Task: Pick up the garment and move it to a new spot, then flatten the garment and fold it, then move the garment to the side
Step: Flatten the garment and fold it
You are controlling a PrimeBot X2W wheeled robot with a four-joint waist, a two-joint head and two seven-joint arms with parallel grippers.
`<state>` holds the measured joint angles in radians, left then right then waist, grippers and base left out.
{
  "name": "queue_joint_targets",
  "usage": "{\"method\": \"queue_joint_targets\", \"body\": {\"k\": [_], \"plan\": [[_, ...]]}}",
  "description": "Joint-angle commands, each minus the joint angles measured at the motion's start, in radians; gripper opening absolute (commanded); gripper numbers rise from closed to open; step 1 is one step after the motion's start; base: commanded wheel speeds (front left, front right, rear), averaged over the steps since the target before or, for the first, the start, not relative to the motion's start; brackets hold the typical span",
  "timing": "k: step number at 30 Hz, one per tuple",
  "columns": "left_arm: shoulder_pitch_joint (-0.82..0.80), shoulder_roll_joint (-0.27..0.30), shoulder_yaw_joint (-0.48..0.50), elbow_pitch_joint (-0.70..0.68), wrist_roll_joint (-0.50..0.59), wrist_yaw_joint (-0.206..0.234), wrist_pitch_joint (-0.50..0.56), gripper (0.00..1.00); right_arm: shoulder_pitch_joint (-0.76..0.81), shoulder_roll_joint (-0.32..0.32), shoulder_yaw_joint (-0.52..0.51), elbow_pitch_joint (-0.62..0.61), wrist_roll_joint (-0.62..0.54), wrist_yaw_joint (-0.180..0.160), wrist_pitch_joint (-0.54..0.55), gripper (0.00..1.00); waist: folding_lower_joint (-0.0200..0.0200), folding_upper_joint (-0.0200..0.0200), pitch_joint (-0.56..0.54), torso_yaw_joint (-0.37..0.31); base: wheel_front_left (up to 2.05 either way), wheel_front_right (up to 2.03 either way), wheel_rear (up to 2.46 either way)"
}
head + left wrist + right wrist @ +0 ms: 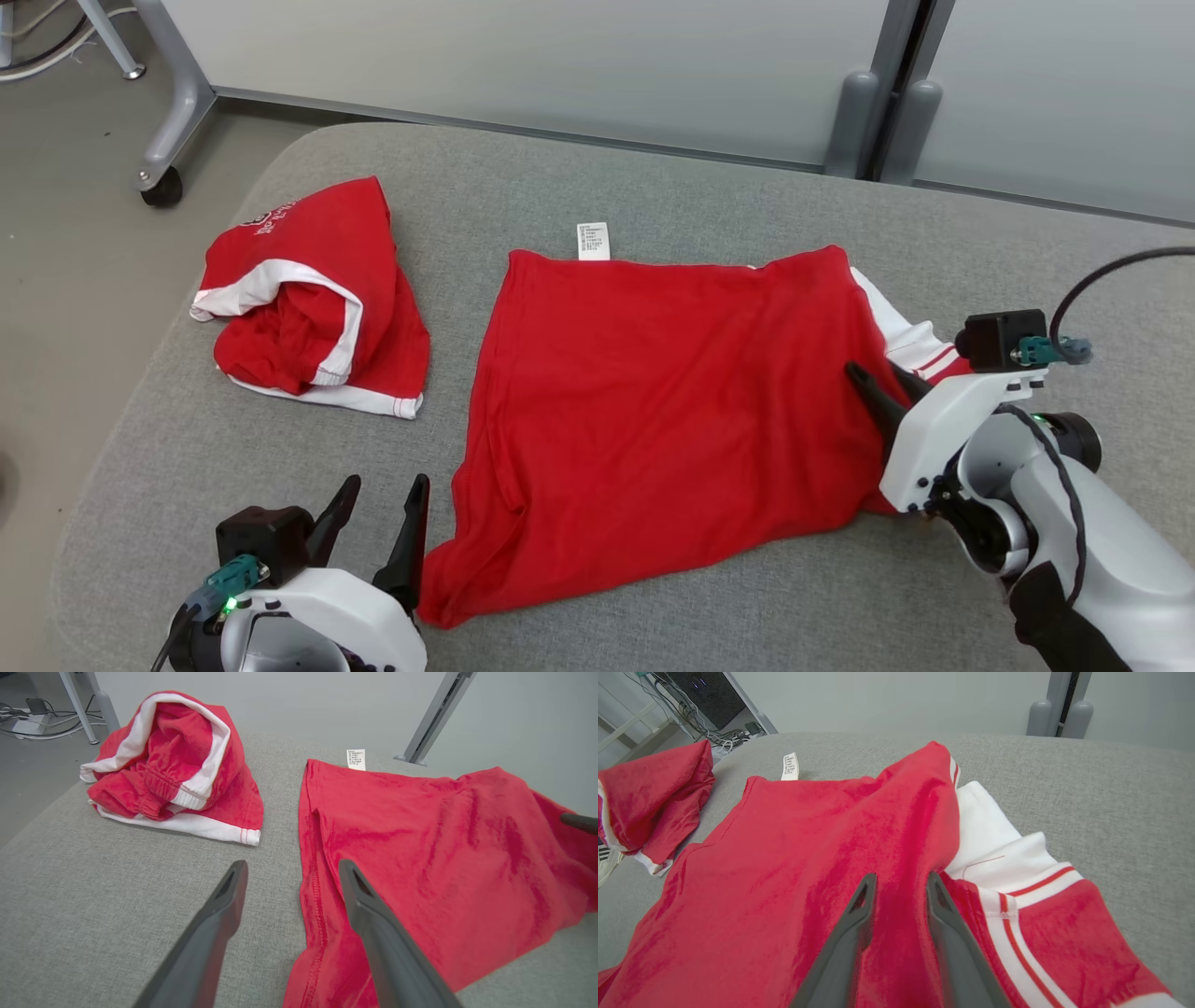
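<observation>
Garment (653,401) label (593,241) print illegible (too small)

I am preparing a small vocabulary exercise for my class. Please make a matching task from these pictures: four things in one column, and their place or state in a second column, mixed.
1. spread red garment
2. bunched red-and-white garment
3. white label
4. left gripper

A. open, beside the spread red garment's near left corner
B. sticks out from the spread red garment's far edge
C. lies flat in the middle of the grey cushion
D. heaped at the cushion's left

Pairs: 1-C, 2-D, 3-B, 4-A
</observation>
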<state>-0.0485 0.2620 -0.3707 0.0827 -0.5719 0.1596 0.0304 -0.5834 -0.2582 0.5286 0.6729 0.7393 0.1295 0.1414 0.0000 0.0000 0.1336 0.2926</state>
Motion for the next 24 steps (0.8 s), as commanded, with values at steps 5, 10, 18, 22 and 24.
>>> {"method": "queue_joint_targets", "body": {"k": [5, 10, 18, 22, 24], "plan": [[-0.004, 0.011, 0.007, 0.009, -0.007, 0.002, -0.003, 1.0, 0.011, -0.018, 0.096, -0.054, 0.018, 0.002, -0.092, 0.0, 0.0, 0.0, -0.021, -0.015, 0.0, 0.0, 0.0], [0.008, 0.018, 0.004, 0.008, -0.008, 0.007, 0.0, 1.0, 0.057, -0.055, 0.251, -0.178, 0.046, 0.002, -0.186, 0.0, 0.0, 0.0, -0.049, -0.038, 0.0, 0.0, 0.0], [0.026, 0.025, -0.005, 0.006, -0.013, 0.004, 0.008, 1.0, 0.149, -0.164, 0.496, -0.327, 0.064, 0.002, -0.225, 0.0, 0.0, 0.0, -0.072, -0.057, 0.0, 0.0, 0.0], [0.035, 0.029, -0.007, 0.007, -0.016, 0.005, 0.009, 1.0, 0.172, -0.205, 0.566, -0.342, 0.066, 0.002, -0.188, 1.0, 0.0, 0.0, -0.078, -0.06, 0.0, 0.0, 0.0], [0.038, 0.031, -0.012, 0.009, -0.017, 0.005, 0.016, 1.0, 0.187, -0.224, 0.548, -0.347, 0.084, 0.002, -0.22, 1.0, 0.0, 0.0, -0.087, -0.055, 0.0, 0.0, 0.0]]}}
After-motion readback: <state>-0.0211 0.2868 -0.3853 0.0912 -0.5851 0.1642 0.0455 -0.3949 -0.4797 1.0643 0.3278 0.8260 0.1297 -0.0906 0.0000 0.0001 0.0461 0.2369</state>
